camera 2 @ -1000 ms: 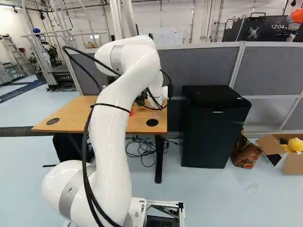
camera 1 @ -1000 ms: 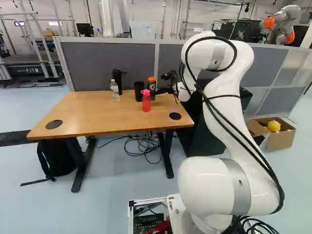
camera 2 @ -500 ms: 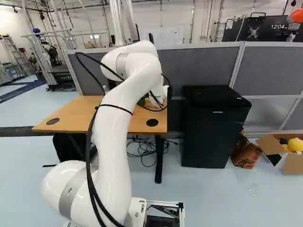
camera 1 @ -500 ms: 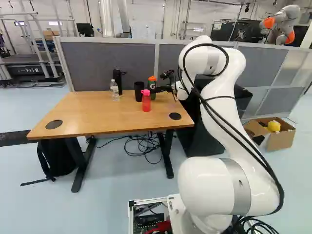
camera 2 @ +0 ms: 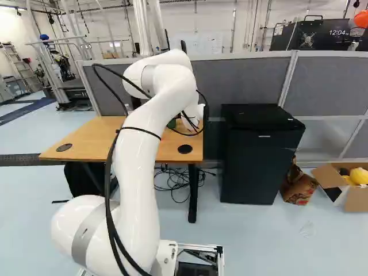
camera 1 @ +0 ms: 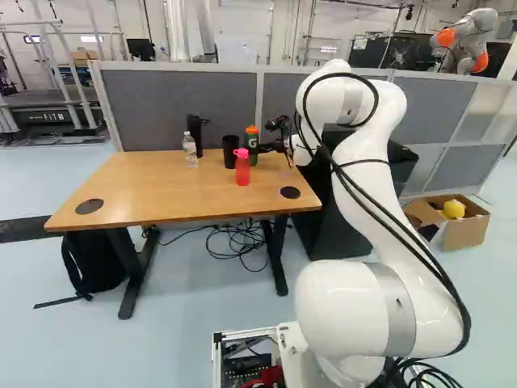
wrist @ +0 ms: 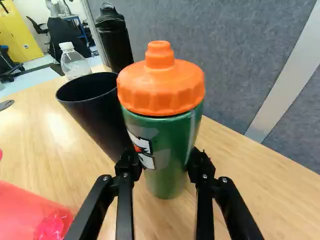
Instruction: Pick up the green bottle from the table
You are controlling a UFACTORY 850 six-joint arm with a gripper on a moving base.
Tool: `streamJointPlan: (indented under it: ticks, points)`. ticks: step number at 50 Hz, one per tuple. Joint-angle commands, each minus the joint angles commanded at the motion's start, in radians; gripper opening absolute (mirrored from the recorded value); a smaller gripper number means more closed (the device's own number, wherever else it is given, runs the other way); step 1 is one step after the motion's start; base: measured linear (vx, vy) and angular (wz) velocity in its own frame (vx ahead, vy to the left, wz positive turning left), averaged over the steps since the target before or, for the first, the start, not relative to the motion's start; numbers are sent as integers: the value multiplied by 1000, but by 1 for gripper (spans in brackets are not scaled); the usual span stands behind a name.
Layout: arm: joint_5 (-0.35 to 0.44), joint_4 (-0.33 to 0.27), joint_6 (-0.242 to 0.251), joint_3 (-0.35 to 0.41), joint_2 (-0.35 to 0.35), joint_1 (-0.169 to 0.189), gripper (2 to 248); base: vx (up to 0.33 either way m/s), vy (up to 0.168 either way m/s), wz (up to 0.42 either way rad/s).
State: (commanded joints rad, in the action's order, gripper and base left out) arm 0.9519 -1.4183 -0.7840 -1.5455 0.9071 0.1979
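Since the white robot arm has reached forward and dipped over the past second, then all but settled, its black claw grasps the green bottle with an orange screw lid, one finger against each side. Upright, the bottle still stands on the wooden table, at the claw's twelve o'clock. A black cup is close by at eleven, a translucent red bottle near nine. Reaching seems finished; lifting straight up, clear of the cup, should come next.
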Motion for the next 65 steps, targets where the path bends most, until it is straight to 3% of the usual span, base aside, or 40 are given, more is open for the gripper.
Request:
streamJointPlan:
  ticks: [22, 42, 65]
  points:
    - [0, 34, 0, 87, -85, 9, 112, 0, 0, 0]
    - [0, 108, 0, 224, -175, 23, 112, 0, 0, 0]
    - [0, 207, 0, 375, -277, 67, 112, 0, 0, 0]
